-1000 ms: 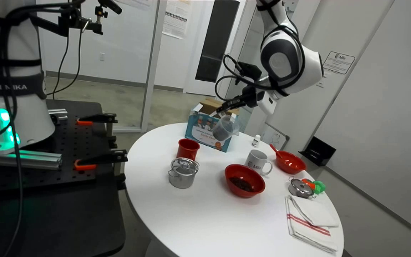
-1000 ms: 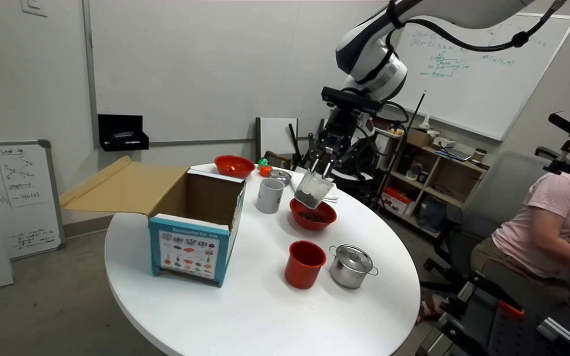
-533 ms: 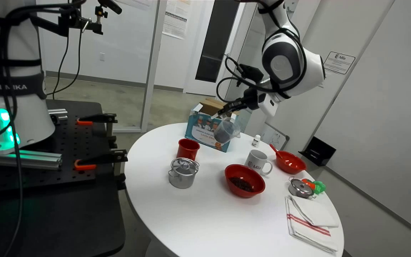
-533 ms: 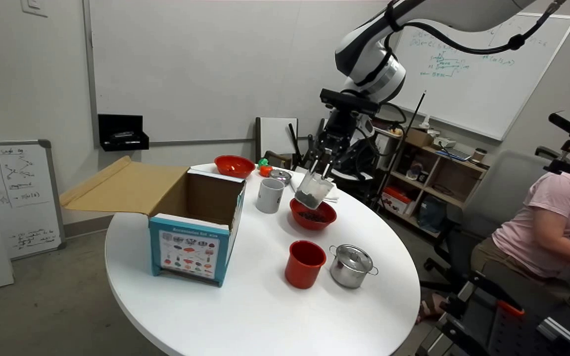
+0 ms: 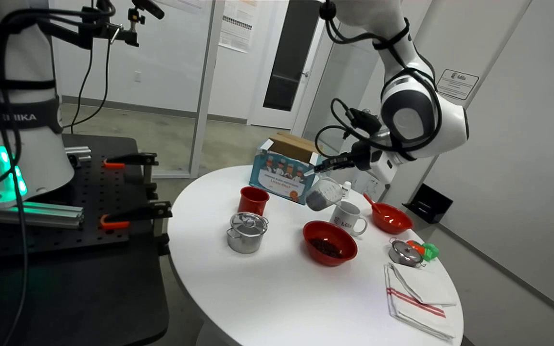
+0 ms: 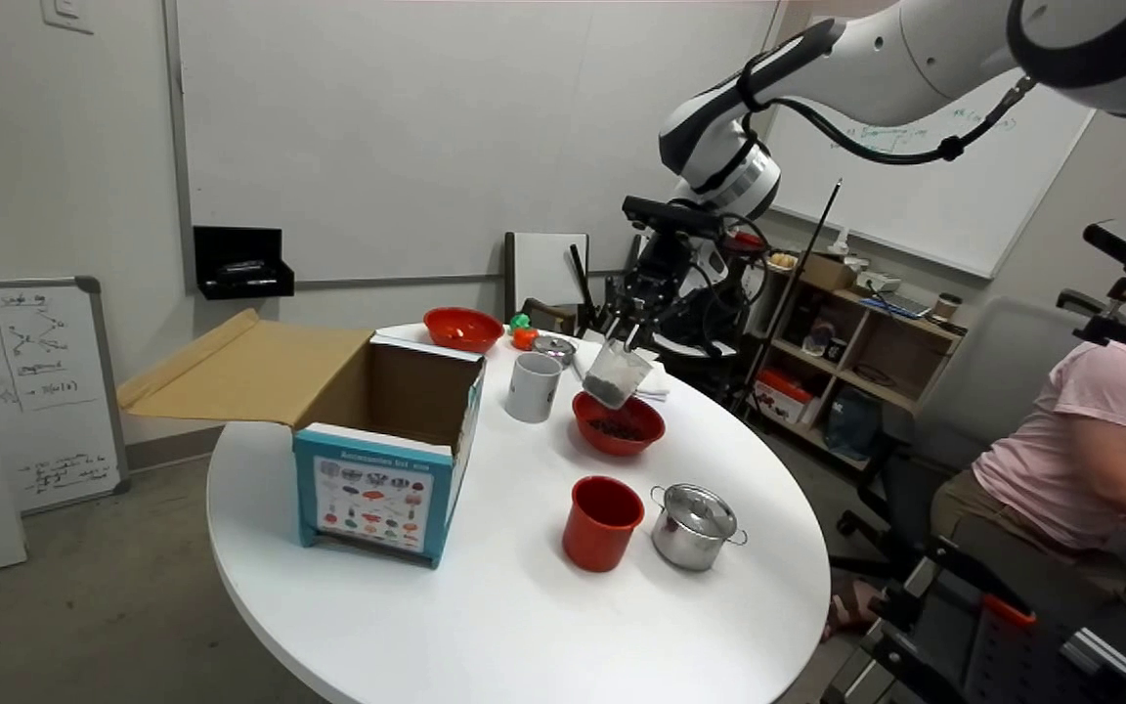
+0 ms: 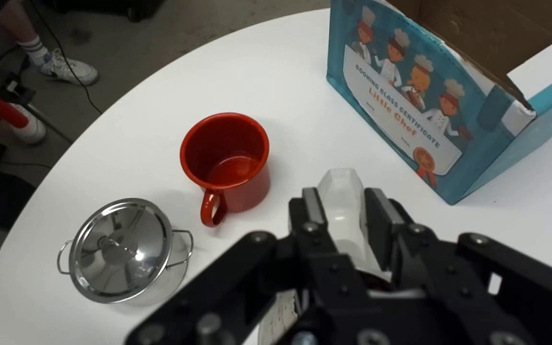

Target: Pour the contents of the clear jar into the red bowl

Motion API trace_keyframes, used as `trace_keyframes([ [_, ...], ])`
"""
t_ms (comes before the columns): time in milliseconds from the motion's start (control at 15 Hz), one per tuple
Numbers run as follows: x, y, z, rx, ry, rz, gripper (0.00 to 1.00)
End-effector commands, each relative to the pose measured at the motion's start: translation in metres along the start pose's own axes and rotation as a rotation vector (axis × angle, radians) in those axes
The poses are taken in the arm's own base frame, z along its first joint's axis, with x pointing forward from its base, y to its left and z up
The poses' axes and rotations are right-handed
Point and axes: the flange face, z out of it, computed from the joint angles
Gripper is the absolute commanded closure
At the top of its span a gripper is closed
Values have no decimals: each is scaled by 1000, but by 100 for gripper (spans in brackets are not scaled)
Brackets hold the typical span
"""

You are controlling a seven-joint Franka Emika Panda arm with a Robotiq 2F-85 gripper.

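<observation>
The tool (image 7: pixel 342 208) grips the clear jar (image 5: pixel 324 194); only an exterior view shows the white bottle (image 5: pixel 346 188).

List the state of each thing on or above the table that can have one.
Clear jar, tilted, held aloft; how full, unclear
Gripper, closed on the clear jar
Red bowl, upright, holding dark bits
Red mug, upright
Tall metal pot, lidded
Low metal pot, lidded
White Mila mug, upright
Second red bowl, upright, red utensil inside
Little Chef box, top open
Red-striped towel, folded
</observation>
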Motion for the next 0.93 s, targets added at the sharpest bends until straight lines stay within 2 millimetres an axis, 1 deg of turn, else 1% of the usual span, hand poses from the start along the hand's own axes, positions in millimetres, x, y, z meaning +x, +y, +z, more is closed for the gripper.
trace_keyframes([
  [0, 23, -11, -16, 38, -182, 3, 93],
  [200, 38, -6, -24, 79, -323, 19, 93],
  [467, 69, 8, -32, 164, -494, 64, 93],
  [667, 86, 16, -33, 214, -620, 71, 93],
  [867, 95, 20, -29, 248, -739, 59, 93],
])
